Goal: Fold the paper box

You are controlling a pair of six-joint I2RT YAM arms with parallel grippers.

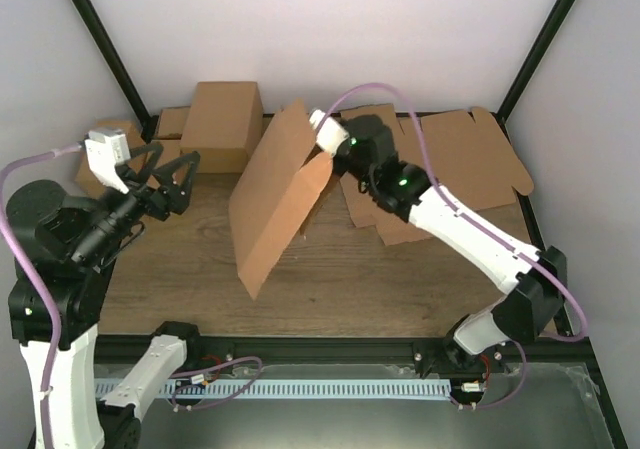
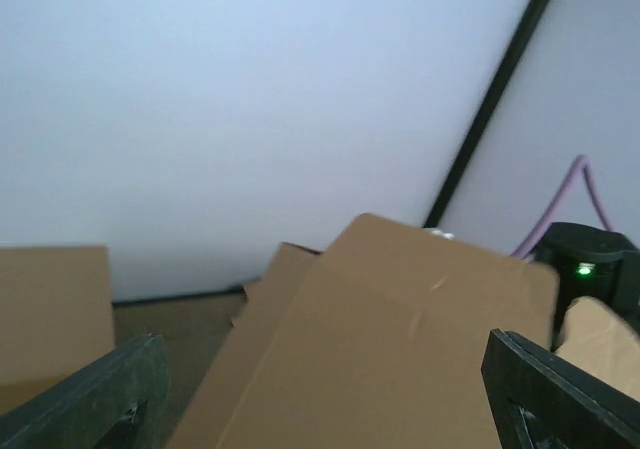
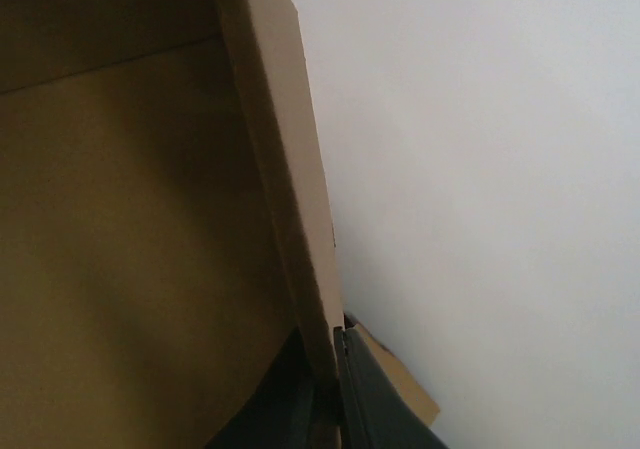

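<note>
Cardboard paper box (image 1: 272, 204), tilted, upper edge pinched in right claw (image 1: 320, 151) (left claw (image 1: 176, 157) gapes, apart).

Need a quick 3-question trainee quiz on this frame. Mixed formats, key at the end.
1. True or false: the left gripper is clamped on the brown corrugated cardboard paper box.
2. Multiple choice: what holds the box's upper edge? A) the right gripper B) the left gripper C) nothing
3. Fill in: in the top view, the flat brown die-cut cardboard sheets lie at the back ____.
Key: 1 false, its fingers are spread and clear of the box; 2 A; 3 right.
</note>
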